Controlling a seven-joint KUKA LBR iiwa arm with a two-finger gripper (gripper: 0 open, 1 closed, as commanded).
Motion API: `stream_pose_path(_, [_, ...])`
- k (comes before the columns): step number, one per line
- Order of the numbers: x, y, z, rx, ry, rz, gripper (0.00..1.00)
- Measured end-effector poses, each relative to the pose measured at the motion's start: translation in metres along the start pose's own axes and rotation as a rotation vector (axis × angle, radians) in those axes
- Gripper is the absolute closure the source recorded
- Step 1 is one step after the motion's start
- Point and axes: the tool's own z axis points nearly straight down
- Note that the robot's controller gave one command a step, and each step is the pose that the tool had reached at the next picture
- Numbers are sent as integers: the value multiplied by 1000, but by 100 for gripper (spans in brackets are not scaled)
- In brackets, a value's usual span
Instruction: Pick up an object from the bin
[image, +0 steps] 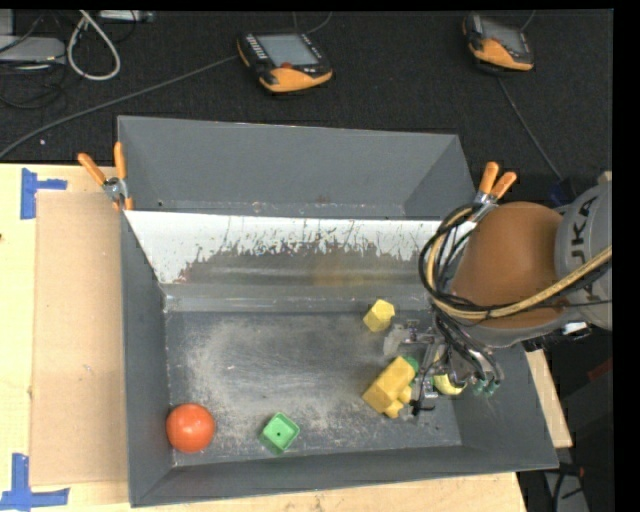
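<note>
Holding yellow blocks (388, 388), scuffed grey bin (280, 350), black floor (380, 100) behind

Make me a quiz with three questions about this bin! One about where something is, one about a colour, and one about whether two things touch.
1. Where in the bin does the ball lie?
A) in the view's lower left corner
B) against the back wall
C) under the robot arm

2. What colour is the little block next to the ball?
A) blue
B) green
C) white

3. The ball and that little block are:
A) stacked one on the other
B) pressed together
C) apart

Answers:
1 A, the ball sits on the floor right by the lower left corner.
2 B, the block is bright green.
3 C, a strip of bare grey floor shows between them.
</note>
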Motion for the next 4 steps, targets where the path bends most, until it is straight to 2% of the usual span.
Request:
stream_pose_path(1, [-2, 0, -3, 1, -7, -2, 0])
stream_pose_path(2, [-18, -11, 61, 1, -7, -153, 0])
stream_pose_path(3, [-20, -15, 25, 1, -8, -327, 0])
stream_pose_path(4, [-19, -13, 55, 0, -4, -239, 0])
